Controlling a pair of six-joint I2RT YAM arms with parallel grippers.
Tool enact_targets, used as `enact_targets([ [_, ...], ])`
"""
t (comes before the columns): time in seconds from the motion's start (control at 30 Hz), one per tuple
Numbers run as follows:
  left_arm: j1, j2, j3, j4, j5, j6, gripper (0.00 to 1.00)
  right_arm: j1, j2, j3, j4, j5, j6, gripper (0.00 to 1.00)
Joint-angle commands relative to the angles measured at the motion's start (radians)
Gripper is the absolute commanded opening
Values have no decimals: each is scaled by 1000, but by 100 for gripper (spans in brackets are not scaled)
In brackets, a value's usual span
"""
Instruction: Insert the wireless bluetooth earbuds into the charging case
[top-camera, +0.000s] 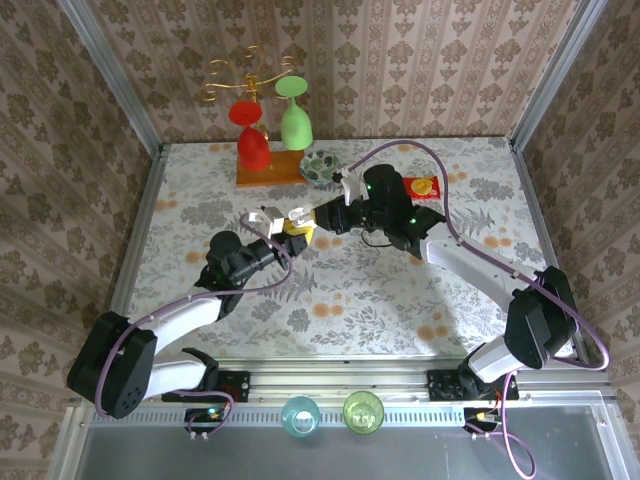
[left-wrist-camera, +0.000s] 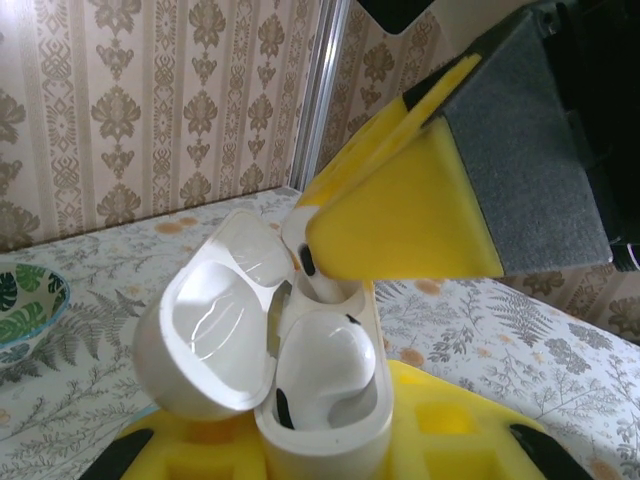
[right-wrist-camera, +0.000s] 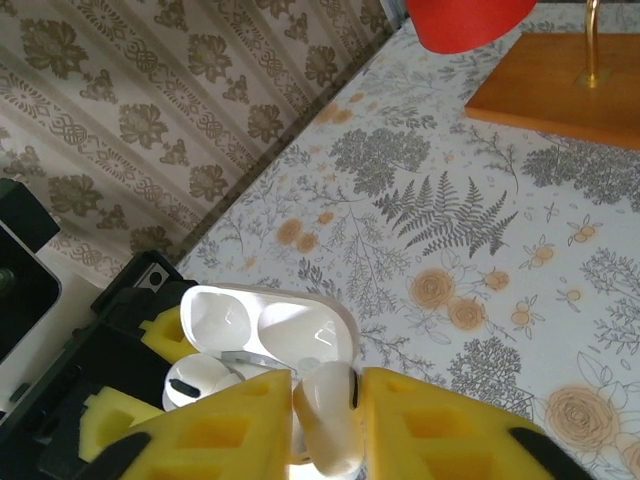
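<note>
Earbud (right-wrist-camera: 326, 420) stands between the yellow fingers of the right gripper (right-wrist-camera: 327, 378), its lower end at the open charging case (left-wrist-camera: 330, 452). Whether the fingers pinch it, I cannot tell. The left gripper (top-camera: 296, 229) is clamped on the case above the tabletop (top-camera: 400, 290). A second earbud (left-wrist-camera: 325, 365) sits inside the case.

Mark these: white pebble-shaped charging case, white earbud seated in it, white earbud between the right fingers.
White pebble-shaped charging case (left-wrist-camera: 210, 335): left wrist view, inside of open lid.
Seated white earbud (left-wrist-camera: 328, 360): left wrist view, rounded top.
Unseated white earbud (right-wrist-camera: 327, 412): right wrist view, mid-body.
</note>
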Motion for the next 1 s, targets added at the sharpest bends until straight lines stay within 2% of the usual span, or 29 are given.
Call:
enact_targets([
  [0.0,6,3,43,81,11,25,11,2,-51,-16,10,23,12,36],
  [0.2,11,8,37,59,18,64,11,-6,-107,-32,28,57,43,52],
  [0.37,14,6,32,60,31,80,11,-21,-151,-50,45,71,86,57],
  [0.7,17,-16,28,73,101,93,11,-57,-121,-45,-1,85,131,33],
  [0.97,17,-5,22,128,108,72,11,-61,-45,-23,-24,7,115,28],
])
